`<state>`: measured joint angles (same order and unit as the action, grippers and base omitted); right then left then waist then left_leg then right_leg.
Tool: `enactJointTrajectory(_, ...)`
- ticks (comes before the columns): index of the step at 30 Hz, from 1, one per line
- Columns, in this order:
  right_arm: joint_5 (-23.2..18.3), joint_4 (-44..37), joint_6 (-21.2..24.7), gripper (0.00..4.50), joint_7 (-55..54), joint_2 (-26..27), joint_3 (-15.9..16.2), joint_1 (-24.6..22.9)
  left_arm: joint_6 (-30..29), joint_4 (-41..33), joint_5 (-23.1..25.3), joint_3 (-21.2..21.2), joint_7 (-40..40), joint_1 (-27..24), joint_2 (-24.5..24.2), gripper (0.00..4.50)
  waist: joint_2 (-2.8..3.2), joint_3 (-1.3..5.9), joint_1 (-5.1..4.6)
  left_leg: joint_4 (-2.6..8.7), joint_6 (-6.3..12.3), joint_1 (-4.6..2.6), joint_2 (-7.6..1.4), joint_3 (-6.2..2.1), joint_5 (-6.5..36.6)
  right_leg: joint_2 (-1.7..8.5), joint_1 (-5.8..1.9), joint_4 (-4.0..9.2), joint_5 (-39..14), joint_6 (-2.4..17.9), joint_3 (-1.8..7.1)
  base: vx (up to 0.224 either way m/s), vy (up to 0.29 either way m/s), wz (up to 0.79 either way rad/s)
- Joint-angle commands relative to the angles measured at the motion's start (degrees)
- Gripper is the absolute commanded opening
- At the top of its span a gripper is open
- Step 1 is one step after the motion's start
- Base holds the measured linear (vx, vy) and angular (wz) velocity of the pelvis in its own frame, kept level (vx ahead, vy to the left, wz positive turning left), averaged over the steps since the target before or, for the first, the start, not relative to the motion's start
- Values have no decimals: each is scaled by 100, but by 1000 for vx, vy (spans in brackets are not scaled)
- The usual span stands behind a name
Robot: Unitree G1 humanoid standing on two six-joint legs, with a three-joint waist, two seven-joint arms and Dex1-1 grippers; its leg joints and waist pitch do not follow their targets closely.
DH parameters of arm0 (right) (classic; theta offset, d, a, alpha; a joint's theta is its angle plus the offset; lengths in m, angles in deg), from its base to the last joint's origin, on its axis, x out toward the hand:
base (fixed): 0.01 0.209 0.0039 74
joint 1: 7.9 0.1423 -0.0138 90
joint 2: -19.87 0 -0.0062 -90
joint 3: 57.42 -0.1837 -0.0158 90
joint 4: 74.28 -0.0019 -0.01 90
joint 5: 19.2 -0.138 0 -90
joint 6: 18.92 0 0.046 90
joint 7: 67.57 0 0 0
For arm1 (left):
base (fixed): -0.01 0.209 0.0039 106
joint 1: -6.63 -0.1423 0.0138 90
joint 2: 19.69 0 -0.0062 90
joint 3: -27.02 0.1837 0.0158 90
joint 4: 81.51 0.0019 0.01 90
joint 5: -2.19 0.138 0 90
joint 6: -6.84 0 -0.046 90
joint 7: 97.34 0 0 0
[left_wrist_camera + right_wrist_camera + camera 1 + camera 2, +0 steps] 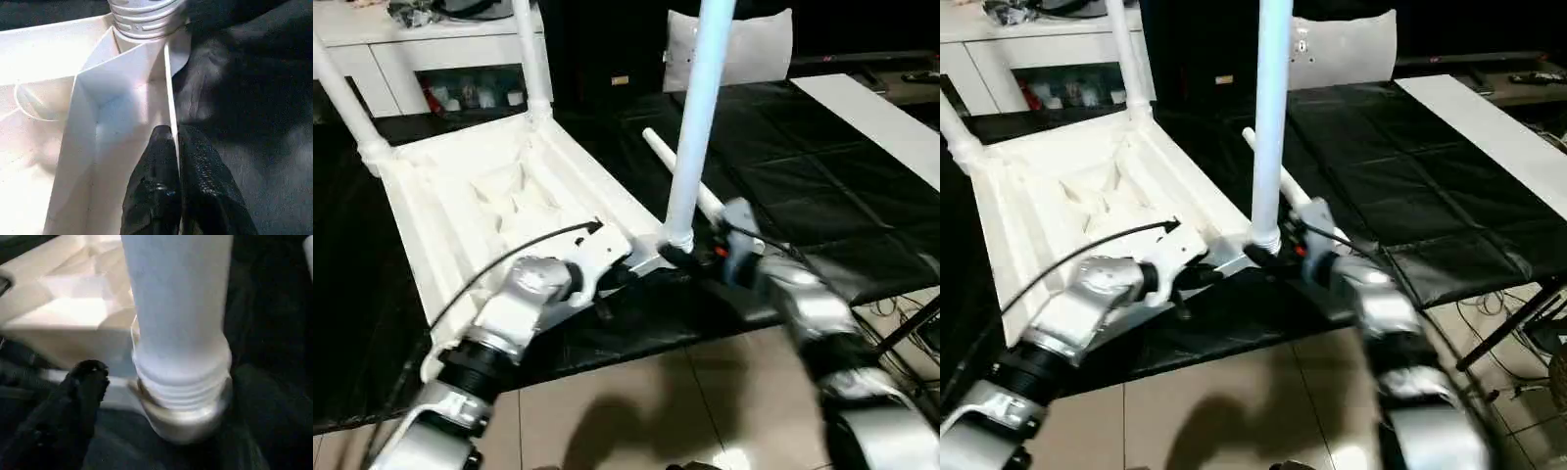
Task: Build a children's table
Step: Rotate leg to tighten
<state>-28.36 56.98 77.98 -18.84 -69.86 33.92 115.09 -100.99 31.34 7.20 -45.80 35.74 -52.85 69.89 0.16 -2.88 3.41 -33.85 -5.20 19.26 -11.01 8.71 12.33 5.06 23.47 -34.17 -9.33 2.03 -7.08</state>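
We see the white tabletop (499, 201), ribbed underside up, on the black work table cover (783, 166), and the black fingers of the left gripper (175, 147) pinch its white edge wall. Just beside the right gripper (690, 257), black with an orange-red spot, stands a white leg (697, 127) tinted pale blue. Beyond it lies another white leg (680, 171); forearms silver, floor beige tile (636, 411).

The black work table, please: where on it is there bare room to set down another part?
Bare black cover lies between the loose leg and the white board at the far right. It is crowded at the near edge, where both hands flank the upright leg at the tabletop's corner.
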Motion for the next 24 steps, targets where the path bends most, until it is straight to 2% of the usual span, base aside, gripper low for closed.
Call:
enactJointTrajectory(1, -72, -238, -46, 448, 345, -155, 35, -62, 251, 69, 44, 167, -327, 113, -173, 0, 24, 378, 40, 354, 585, 110, -162, 10, 632, 355, -408, 430, -1475, 1056, 325, 0, 0, 0)
enactJointTrajectory(3, -97, -330, -56, 448, 510, -241, 41, -118, 342, 77, 30, 223, -494, 107, -256, 0, -8, 373, 50, 356, 580, 103, -158, 16, 700, 357, -408, 455, -1666, 1003, 317, 0, 0, 0)
enactJointTrajectory(5, -138, -417, -43, 448, 649, -327, 40, -169, 494, 60, 14, 308, -735, 88, -349, 0, -4, 375, 57, 361, 566, 99, -171, 13, 702, 362, -399, 451, -1732, 973, 326, 0, 0, 0)
enactJointTrajectory(6, -149, -509, -126, 448, 826, -415, 71, -224, 687, 54, 17, 414, -1028, 73, -459, 0, -51, 373, 65, 363, 574, 104, -173, 14, 691, 366, -398, 449, -1761, 972, 325, 0, 0, 0)
enactJointTrajectory(7, -150, -536, -152, 448, 877, -438, 83, -239, 745, 50, 19, 445, -1112, 68, -492, 0, -31, 372, 82, 365, 578, 96, -178, 9, 693, 373, -393, 451, -1788, 973, 327, 0, 0, 0)
enactJointTrajectory(8, -166, -628, -194, 448, 1067, -506, 129, -290, 891, 56, 10, 519, -1342, 63, -577, 0, -44, 376, 94, 362, 578, 85, -192, 18, 648, 369, -380, 441, -1707, 993, 336, 0, 0, 0)
enactJointTrajectory(11, -260, -939, -51, 448, 1728, -702, 340, -422, 1103, 44, -100, 605, -1775, 79, -702, 0, -23, 384, 208, 353, 653, 70, -217, 29, 530, 359, -379, 392, -1416, 1073, 344, 0, 0, 0)
enactJointTrajectory(13, -263, -1024, -23, 448, 1907, -752, 406, -449, 1177, 33, -136, 648, -1947, 85, -750, 0, -18, 389, 235, 353, 662, 67, -235, 28, 447, 360, -367, 356, -1210, 1165, 347, 0, 0, 0)
enactJointTrajectory(17, -288, -1070, 97, 410, 2158, -805, 492, -435, 1306, 0, -129, 757, -2228, 103, -833, 0, -19, 388, 314, 355, 592, 60, -234, 39, 476, 380, -368, 361, -1246, 1184, 356, 0, 0, 0)
enactJointTrajectory(18, -266, -1028, 141, 400, 2272, -831, 567, -405, 1419, 45, -106, 802, -2351, 127, -858, 0, -52, 387, 310, 357, 575, 67, -233, 41, 469, 380, -375, 358, -1256, 1173, 358, 0, 0, 0)
enactJointTrajectory(19, -266, -1028, 141, 388, 2272, -831, 567, -405, 1419, 45, -106, 802, -2351, 127, -858, 0, -36, 387, 329, 359, 554, 66, -231, 39, 493, 384, -375, 359, -1315, 1150, 355, 0, 0, 0)
enactJointTrajectory(24, -255, -1028, 354, 344, 2465, -881, 691, -381, 1488, 53, -134, 814, -2489, 138, -882, 0, -55, 388, 335, 360, 503, 86, -222, 36, 456, 383, -391, 365, -1430, 1040, 353, 0, 0, 0)
